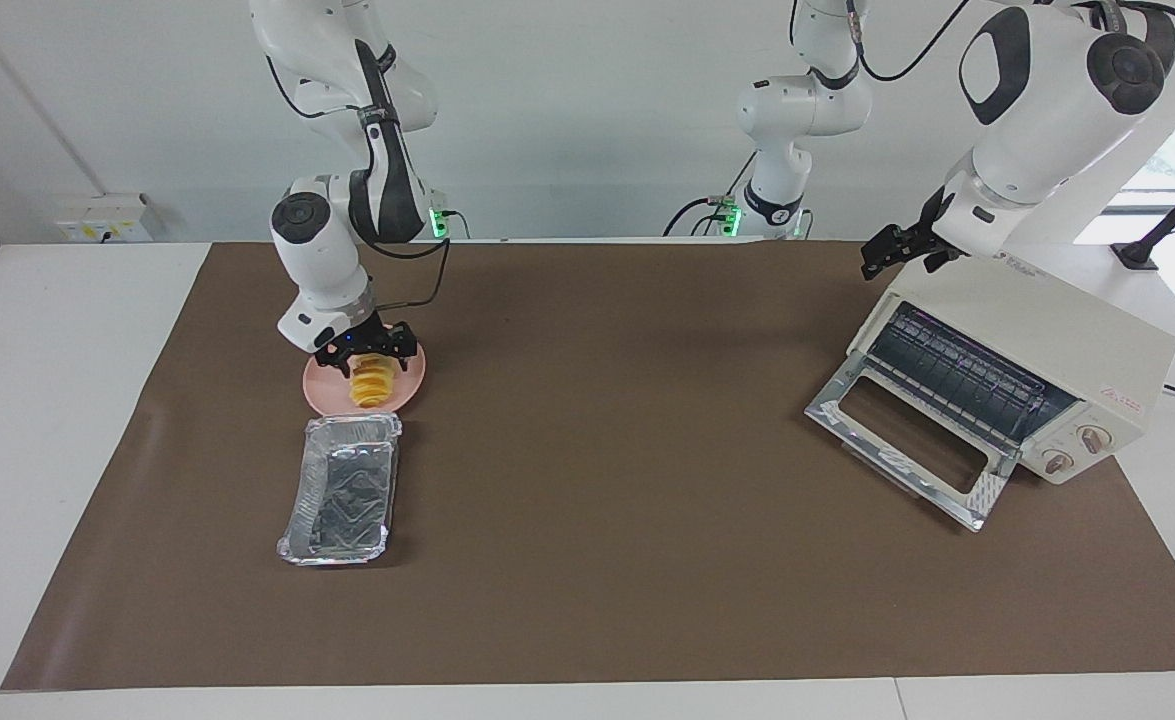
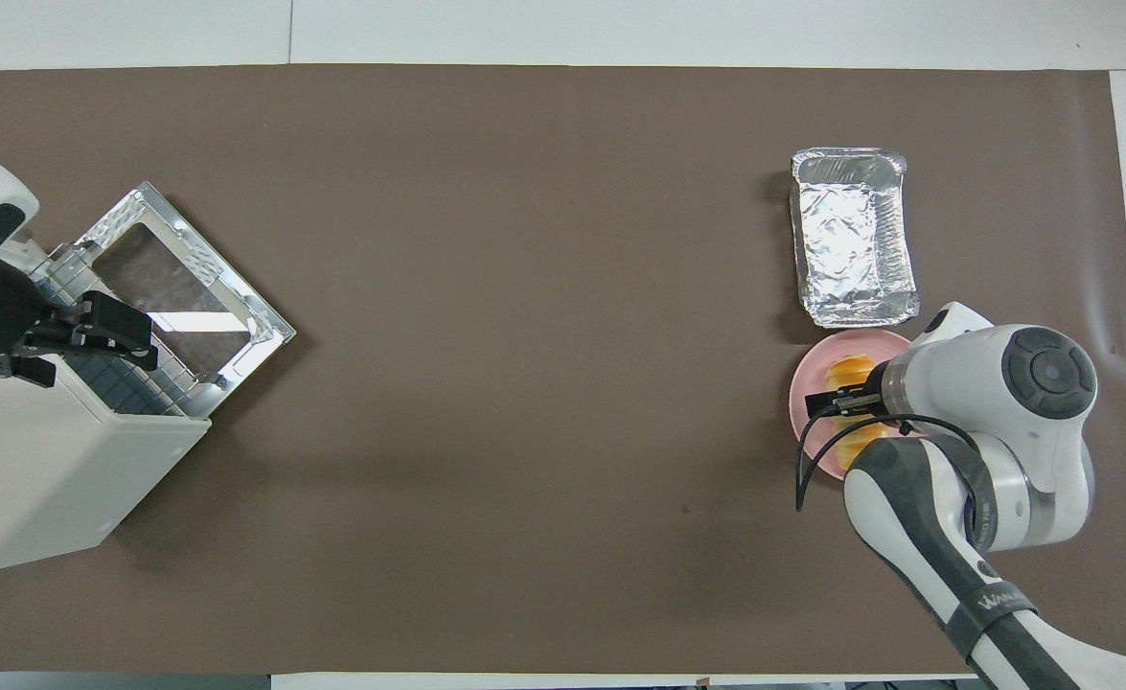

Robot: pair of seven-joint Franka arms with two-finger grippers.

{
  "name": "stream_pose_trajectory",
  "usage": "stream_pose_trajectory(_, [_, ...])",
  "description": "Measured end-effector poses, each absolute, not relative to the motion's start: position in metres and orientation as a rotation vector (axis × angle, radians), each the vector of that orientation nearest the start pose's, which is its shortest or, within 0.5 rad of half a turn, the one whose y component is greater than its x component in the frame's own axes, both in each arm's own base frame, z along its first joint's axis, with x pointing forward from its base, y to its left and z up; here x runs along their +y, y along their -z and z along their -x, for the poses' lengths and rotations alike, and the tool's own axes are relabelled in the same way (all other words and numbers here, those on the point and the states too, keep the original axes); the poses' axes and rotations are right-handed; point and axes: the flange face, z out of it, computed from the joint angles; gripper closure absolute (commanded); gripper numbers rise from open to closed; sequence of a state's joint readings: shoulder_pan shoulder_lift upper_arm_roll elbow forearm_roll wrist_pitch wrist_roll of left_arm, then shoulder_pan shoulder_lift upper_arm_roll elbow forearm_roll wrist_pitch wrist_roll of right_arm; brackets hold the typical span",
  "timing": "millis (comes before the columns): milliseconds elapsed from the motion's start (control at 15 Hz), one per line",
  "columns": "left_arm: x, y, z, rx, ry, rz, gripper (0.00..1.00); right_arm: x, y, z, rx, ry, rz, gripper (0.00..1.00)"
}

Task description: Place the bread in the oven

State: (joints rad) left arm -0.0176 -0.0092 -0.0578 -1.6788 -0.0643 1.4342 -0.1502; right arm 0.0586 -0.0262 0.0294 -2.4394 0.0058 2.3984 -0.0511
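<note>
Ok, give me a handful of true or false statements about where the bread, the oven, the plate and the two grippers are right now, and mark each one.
1. The bread lies on the pink plate. True.
2. The oven has its door shut. False: the door is dropped open, showing the wire rack.
3. The right gripper is down over the bread with its fingers open. True.
4. The foil tray holds the bread. False: nothing lies in the tray, which sits beside the plate, farther from the robots.
5. The left gripper is at the foil tray. False: it waits open above the oven's top edge.
</note>
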Motion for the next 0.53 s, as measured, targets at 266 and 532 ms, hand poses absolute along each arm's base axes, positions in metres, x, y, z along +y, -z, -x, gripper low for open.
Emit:
stream_pose_trajectory(266, [-0.0476, -0.5696, -0.5284, -0.116, -0.382, 3.153, 0.00, 0.0419, -0.3112, -0.4759, -0.254, -0.022, 3.128, 0.18])
stream_pose_trajectory(532, [-0.0476, -0.5696, -0.5284, -0.116, -0.382, 3.153, 0.00, 0.0412, -0.3113, -0.4760, -0.266, -0.020, 3.127, 0.48])
